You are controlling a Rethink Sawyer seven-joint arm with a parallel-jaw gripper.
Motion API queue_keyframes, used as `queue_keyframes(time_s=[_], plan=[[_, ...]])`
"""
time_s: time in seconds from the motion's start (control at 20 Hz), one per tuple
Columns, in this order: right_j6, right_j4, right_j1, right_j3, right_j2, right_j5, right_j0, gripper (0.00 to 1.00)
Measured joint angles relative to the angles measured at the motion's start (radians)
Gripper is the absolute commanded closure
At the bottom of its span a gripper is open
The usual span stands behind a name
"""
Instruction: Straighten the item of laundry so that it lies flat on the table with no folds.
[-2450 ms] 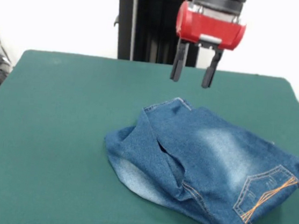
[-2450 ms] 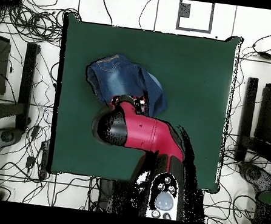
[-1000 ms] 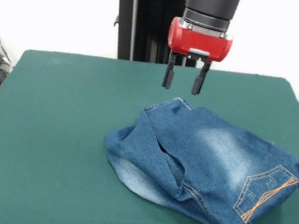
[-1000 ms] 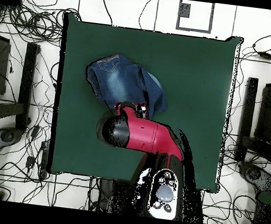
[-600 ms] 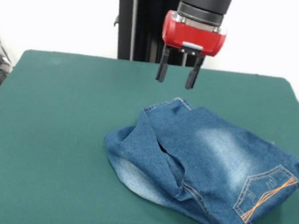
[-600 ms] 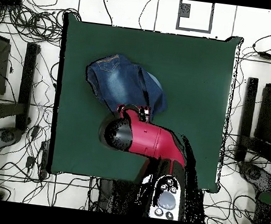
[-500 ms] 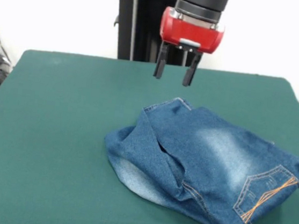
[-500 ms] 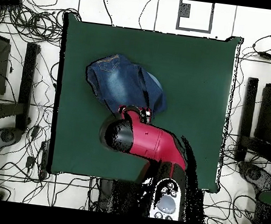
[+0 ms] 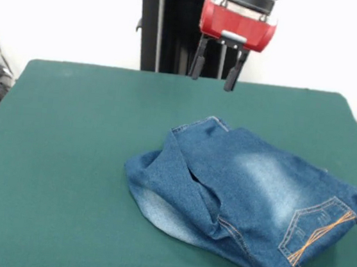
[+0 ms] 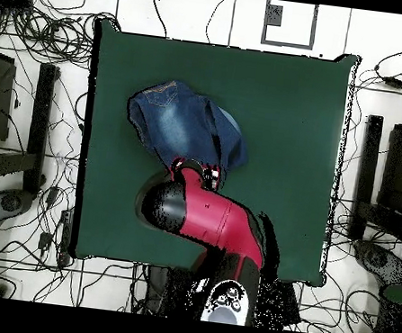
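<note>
Since the jeans point(image 9: 245, 202) sit bunched up toward one side of the table point(image 9: 66, 159), I'd guess they're floppy but fairly heavy denim, so pinch a stitched edge, not the middle. The gripper point(image 9: 215, 73) hangs above, fingers spread, holding nothing.

The blue jeans point(image 9: 248, 199) lie bunched and folded (orange-stitched pocket up) on the green table point(image 9: 66, 159).
</note>
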Motion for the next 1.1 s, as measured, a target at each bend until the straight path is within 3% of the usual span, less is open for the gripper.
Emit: queue_keyframes(time_s=[0.4,1.1], plan=[[0.061,0.069,-0.003,0.049,0.002,-0.034,-0.028,0.00],[0.075,0.098,0.007,0.131,0.024,-0.121,-0.090,0.00]])
